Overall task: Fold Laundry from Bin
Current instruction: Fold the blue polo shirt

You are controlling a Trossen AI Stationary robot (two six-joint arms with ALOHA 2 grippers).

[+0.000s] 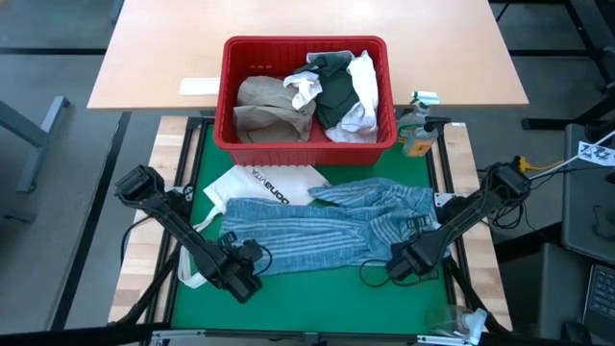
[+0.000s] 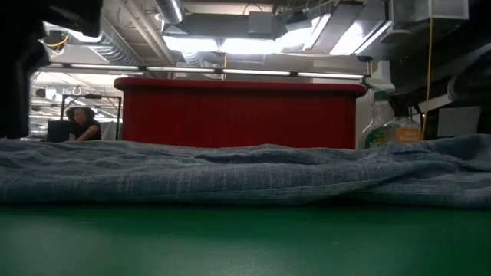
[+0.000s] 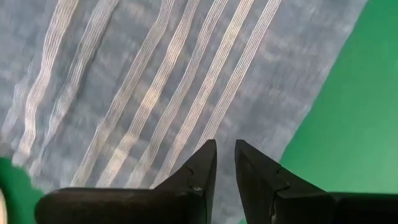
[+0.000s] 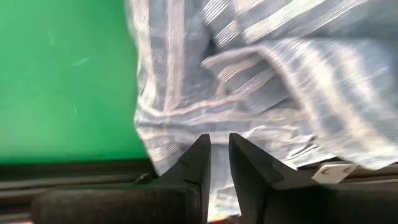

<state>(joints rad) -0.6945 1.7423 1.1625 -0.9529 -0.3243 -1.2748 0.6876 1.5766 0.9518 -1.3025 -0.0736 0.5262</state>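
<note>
Cloth (image 1: 317, 231), blue-striped, is lying spread across the green table (image 1: 307, 293) before the red bin (image 1: 306, 142). Left hand (image 3: 225, 163) and right hand (image 4: 219, 155) are pinching its near corners, fingers nearly together; thin grips could be slipping, bunching the fold.

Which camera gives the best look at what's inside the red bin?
The high view: it looks straight down into the red bin, showing the tan, dark and white garments inside. The low view shows only its near wall; the wrist views show only blue-striped cloth.
</note>
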